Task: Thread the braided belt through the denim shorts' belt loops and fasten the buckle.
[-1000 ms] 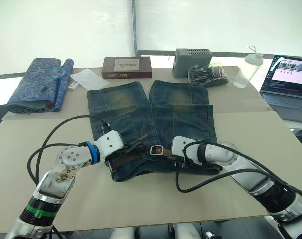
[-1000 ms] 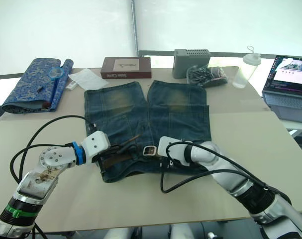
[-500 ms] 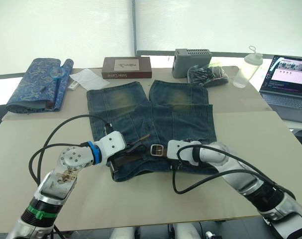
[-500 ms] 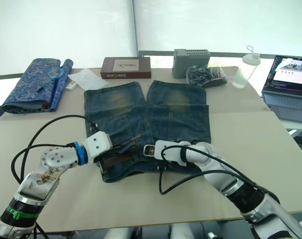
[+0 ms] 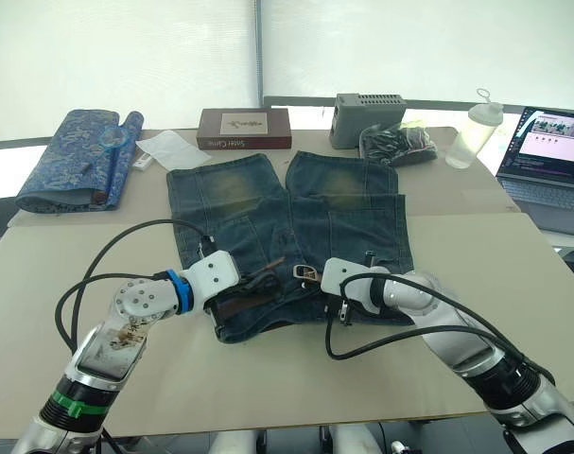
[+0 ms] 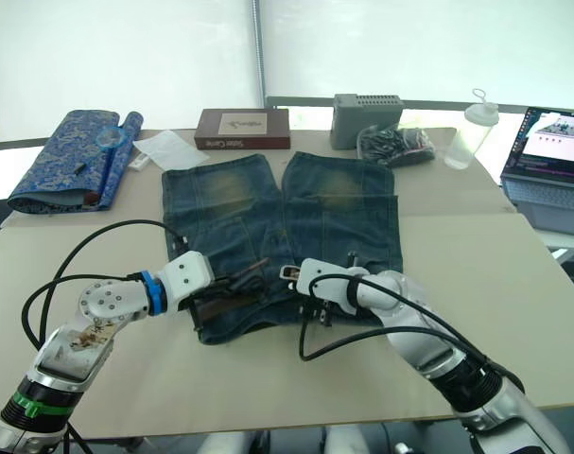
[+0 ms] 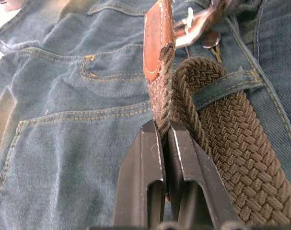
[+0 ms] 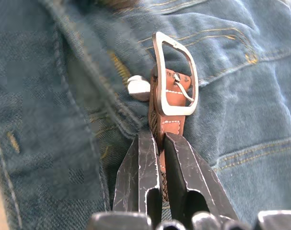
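Observation:
The faded denim shorts (image 5: pixel 296 227) lie flat mid-table, waistband toward me. The braided belt (image 7: pixel 231 139) runs along the waistband and passes under a belt loop (image 7: pixel 222 88). My left gripper (image 5: pixel 260 282) is shut on the belt's free end just behind its brown leather tip (image 7: pixel 157 43). My right gripper (image 5: pixel 315 278) is shut on the belt right behind the silver buckle (image 8: pixel 174 79), which stands tilted up off the denim beside the shorts' metal button (image 8: pixel 138 87). The leather tip and the buckle (image 5: pixel 305 273) are a short gap apart at the front of the waistband.
At the table's back stand a blue patterned rolled cloth (image 5: pixel 74 156), white paper (image 5: pixel 168 149), a brown box (image 5: pixel 244 128), a grey box (image 5: pixel 367 106), a bag of dark items (image 5: pixel 395 142) and a clear bottle (image 5: pixel 466 142). A laptop (image 5: pixel 551 156) is at the right.
My right gripper has moved left along the waistband, lifting and tilting the buckle toward the belt's tip. The left gripper has hardly moved, still holding the belt end.

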Available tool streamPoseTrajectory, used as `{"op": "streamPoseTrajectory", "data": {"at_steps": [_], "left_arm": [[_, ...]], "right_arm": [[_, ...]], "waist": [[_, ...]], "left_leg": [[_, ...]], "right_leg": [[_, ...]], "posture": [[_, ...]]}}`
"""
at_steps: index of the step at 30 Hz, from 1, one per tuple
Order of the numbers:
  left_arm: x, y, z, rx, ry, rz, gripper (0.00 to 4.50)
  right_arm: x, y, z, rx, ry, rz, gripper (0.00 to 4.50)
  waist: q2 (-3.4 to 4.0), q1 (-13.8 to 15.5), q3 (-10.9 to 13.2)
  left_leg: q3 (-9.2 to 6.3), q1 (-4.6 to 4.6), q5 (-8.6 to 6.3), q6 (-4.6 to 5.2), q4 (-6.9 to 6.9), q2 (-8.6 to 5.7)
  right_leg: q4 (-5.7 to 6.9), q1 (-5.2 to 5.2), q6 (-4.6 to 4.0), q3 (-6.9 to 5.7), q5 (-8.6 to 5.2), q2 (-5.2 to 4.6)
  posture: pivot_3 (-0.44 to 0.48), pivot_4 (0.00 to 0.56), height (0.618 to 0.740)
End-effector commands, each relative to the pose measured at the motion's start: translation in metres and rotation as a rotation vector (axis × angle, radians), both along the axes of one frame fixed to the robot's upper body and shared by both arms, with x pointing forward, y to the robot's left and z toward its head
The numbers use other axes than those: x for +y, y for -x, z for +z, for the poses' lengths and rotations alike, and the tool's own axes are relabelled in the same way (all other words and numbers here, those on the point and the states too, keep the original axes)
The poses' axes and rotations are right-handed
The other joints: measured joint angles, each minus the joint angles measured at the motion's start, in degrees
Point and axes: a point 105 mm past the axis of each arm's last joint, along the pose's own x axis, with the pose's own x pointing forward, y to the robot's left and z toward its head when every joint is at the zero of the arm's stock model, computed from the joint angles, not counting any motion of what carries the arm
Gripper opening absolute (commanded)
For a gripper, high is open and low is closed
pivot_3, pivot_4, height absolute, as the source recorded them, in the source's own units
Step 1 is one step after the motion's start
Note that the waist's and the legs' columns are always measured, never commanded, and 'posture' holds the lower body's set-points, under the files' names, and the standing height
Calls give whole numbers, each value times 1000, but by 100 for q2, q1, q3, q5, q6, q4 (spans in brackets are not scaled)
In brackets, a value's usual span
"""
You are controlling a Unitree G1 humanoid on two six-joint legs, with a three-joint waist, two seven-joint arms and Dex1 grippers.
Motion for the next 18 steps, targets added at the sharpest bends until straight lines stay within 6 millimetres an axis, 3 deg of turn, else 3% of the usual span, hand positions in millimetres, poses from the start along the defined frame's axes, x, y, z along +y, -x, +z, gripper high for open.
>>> {"op": "streamPoseTrajectory", "data": {"at_steps": [1, 9, 18], "left_arm": [[-5, 7, 5, -24, -29, -53, 0], [-21, -1, -7, -17, -114, -33, 0], [-49, -15, 3, -74, -25, 18, 0]], "right_arm": [[1, 4, 22, 15, -158, -58, 56], [1, 9, 28, 55, -244, -92, 56], [8, 17, 28, 52, -246, -44, 56]], "waist": [[0, -2, 0], [0, -5, 0], [0, -15, 0]], "left_leg": [[0, 0, 0, 0, 0, 0], [0, 0, 0, 0, 0, -1], [-1, 0, 0, 1, 5, -8]], "right_leg": [[0, 0, 0, 0, 0, 1], [2, -1, 0, -1, 0, 1], [4, 1, 3, -1, 1, 1]], "posture": [[0, 150, 740], [0, 150, 740], [0, 150, 740]]}}
